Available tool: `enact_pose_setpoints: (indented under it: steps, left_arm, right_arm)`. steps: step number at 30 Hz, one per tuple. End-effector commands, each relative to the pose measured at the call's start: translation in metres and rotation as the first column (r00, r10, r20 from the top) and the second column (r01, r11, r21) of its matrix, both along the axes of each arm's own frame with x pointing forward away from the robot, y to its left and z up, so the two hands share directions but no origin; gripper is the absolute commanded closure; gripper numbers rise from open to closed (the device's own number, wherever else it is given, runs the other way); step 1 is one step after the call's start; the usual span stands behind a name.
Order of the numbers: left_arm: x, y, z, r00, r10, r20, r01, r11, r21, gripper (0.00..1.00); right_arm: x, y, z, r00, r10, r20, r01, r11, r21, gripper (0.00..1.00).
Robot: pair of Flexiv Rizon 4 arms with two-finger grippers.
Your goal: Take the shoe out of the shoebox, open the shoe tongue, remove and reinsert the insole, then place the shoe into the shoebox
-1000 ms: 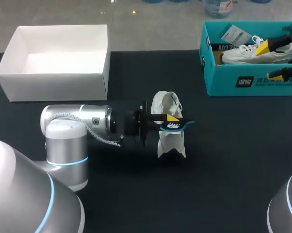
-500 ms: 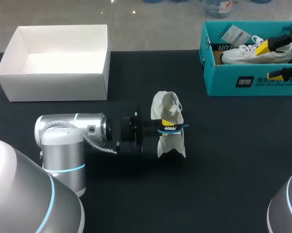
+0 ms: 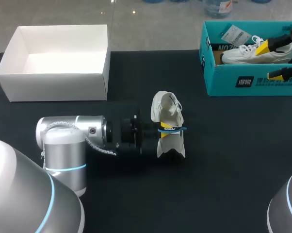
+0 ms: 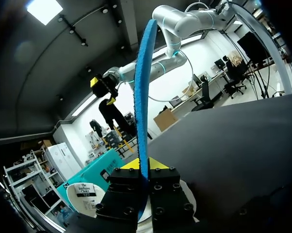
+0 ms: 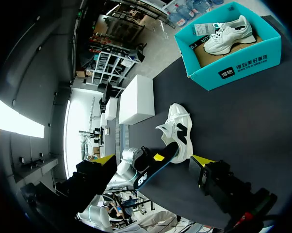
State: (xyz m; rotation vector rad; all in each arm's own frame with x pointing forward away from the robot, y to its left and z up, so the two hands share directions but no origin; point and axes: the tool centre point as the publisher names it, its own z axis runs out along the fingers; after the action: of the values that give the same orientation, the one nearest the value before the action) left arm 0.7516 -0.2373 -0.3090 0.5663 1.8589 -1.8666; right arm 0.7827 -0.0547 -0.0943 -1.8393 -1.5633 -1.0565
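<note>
Shoe point(image 3: 168, 108): white upper, black side mark seen in the right wrist view. Insole point(image 4: 142, 97): bright blue edge; its face looks dark with white print, too small to be sure. Left fingers point(image 4: 158, 165): black bodies, yellow tips. Counter point(image 3: 223, 160): black. Open box point(image 3: 54, 77): plain white. Shoebox point(image 3: 233, 80): teal, black-and-white label; second shoe point(image 3: 240, 56) inside is white.

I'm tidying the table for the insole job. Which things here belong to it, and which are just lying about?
In use: shoe on the table, blue insole, left gripper holding it, teal shoebox.
Lying about: white box, second shoe in the teal shoebox.
</note>
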Motion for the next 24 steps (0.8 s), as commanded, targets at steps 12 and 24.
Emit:
enact_pose_setpoints:
  steps: [12,24]
  left_arm:
    - [0.02,-0.005,-0.019,0.998,0.055,-0.012,-0.054,0.997,0.063,1.0]
    - [0.02,-0.002,-0.016,0.999,0.054,0.0,-0.054,0.996,0.067,1.0]
  right_arm:
    - [0.0,0.001,0.0,1.0,-0.002,-0.002,0.002,1.0,-0.003,0.0]
    - [0.0,0.001,0.0,1.0,-0.002,-0.002,0.002,1.0,-0.003,0.0]
